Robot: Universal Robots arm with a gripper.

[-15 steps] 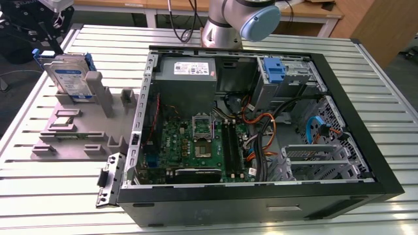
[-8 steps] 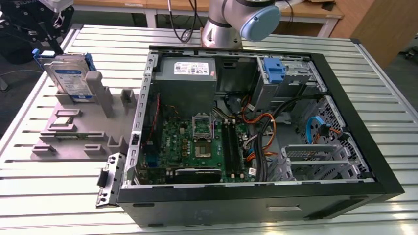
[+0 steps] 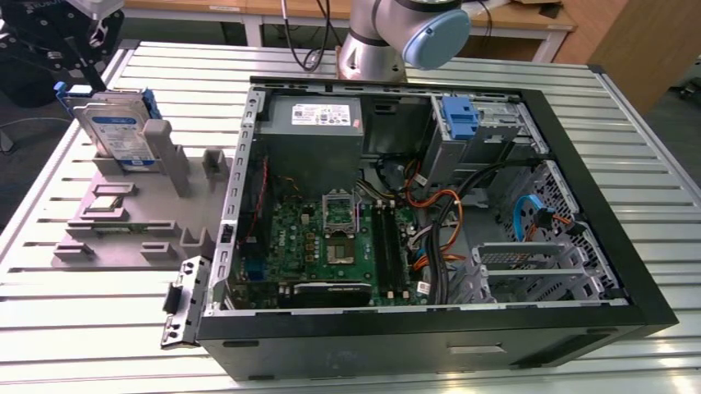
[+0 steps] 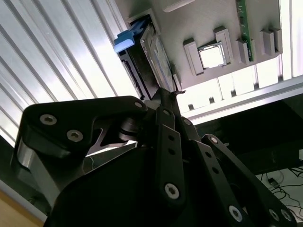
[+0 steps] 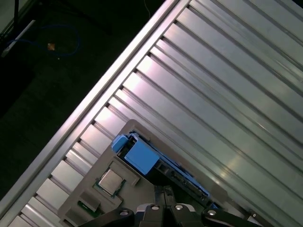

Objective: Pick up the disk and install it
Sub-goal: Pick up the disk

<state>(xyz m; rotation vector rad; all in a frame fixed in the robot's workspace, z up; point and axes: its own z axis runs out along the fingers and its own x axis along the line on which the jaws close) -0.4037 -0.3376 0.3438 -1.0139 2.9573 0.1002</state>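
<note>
disk (image 3: 113,131): stood on end in grey holder (image 3: 153,201), exterior view's far left, long axis upright; gripper (image 3: 88,72) just above, jaws shut on nothing.

The black gripper (image 3: 79,49) hangs pointing down. A grey arm joint (image 3: 422,33) with a blue cap stands well apart from it, toward the exterior view's right. The gripper's dark linkage (image 4: 165,156) appears in both wrist views.
</note>
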